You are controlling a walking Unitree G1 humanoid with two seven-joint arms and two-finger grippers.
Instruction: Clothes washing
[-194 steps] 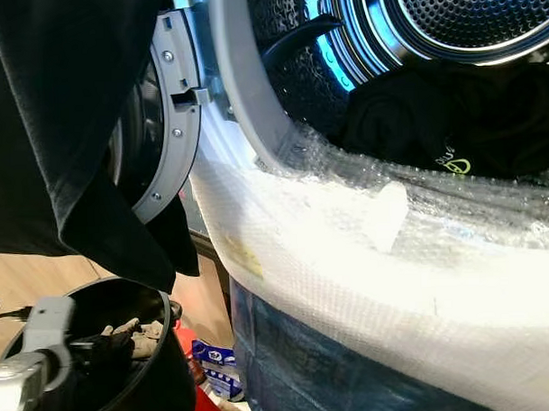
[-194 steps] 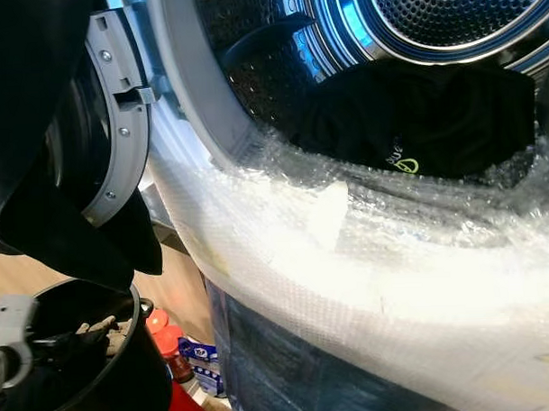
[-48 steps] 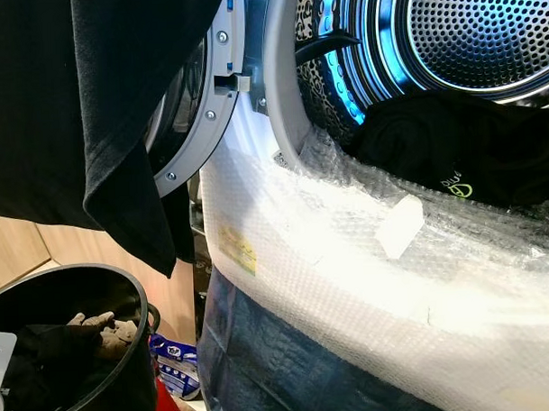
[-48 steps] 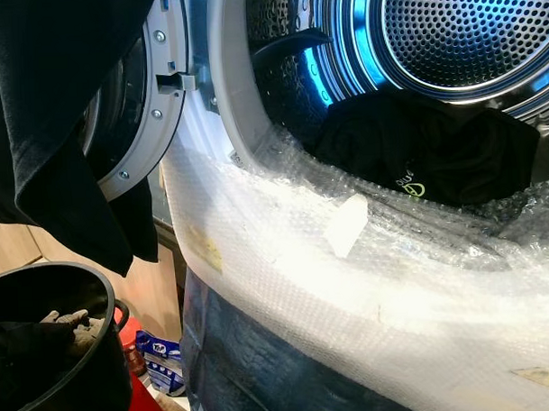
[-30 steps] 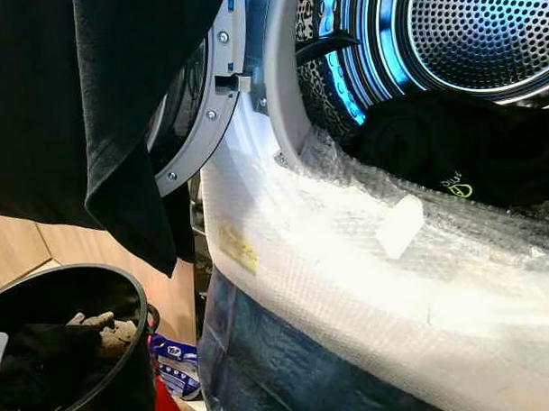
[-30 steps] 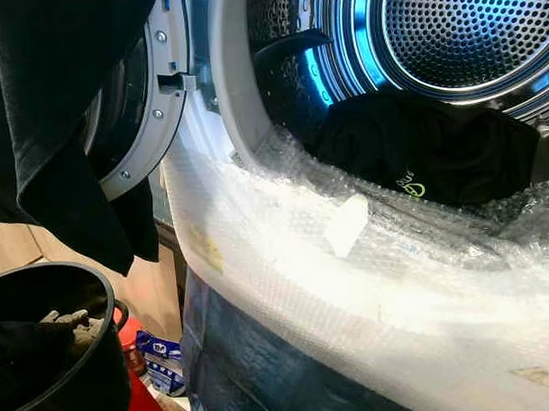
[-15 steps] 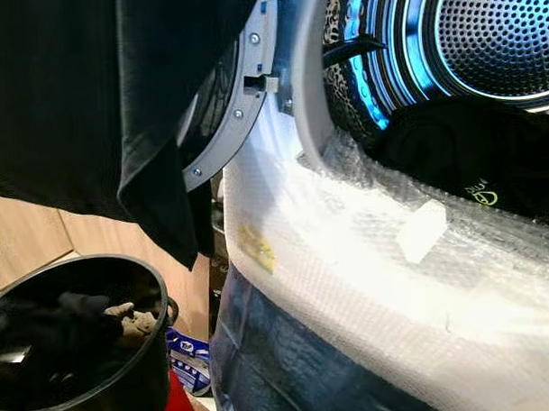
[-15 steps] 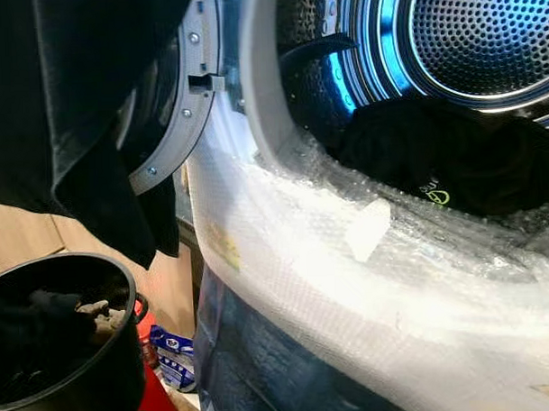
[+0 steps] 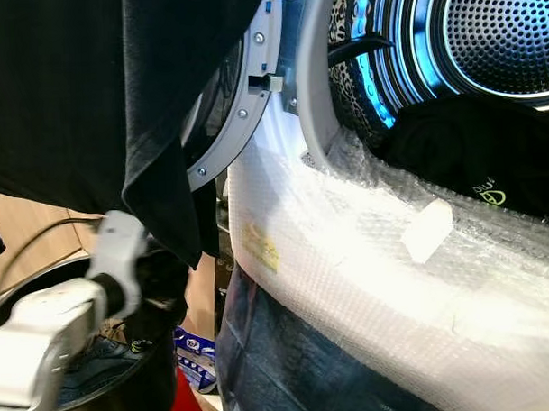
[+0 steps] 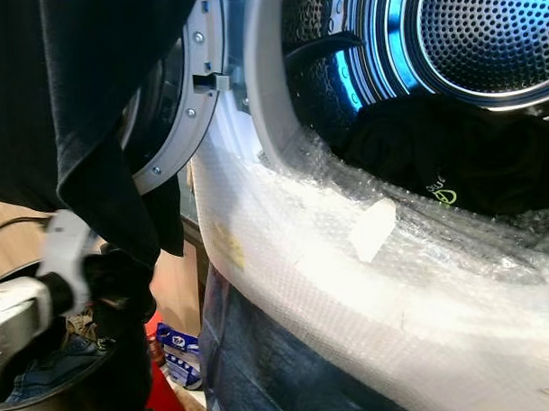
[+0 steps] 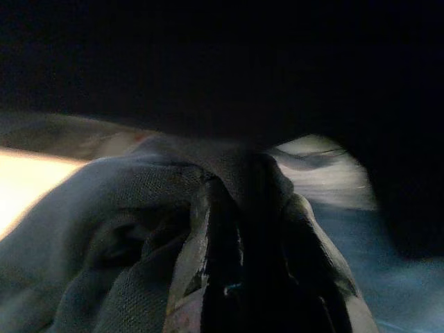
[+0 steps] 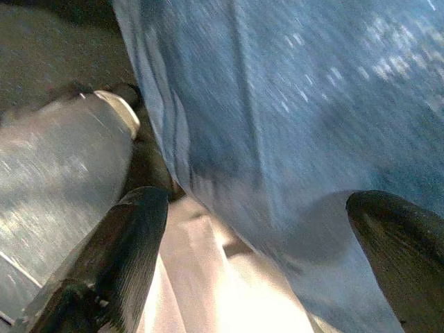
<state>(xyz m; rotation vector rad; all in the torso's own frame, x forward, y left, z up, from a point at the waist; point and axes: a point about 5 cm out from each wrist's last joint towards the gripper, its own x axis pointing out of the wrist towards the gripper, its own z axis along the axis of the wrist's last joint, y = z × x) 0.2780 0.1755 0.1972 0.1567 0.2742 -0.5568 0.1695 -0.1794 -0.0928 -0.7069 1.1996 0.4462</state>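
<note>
Now the left gripper (image 9: 146,282) has its jaws shut on a dark cloth (image 11: 139,229) over the black bucket (image 10: 110,396), and the washer drum (image 9: 485,36) waits up to the right.

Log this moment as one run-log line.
stage: unloading bucket | left gripper: shut on dark garment above black bucket | right gripper: open, idle | drum: black clothing inside

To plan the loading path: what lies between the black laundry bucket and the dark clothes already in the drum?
In the left eye view, between the bucket and the drum clothes lies the bubble-wrapped front rim of the washer, with its open door ring above.
</note>
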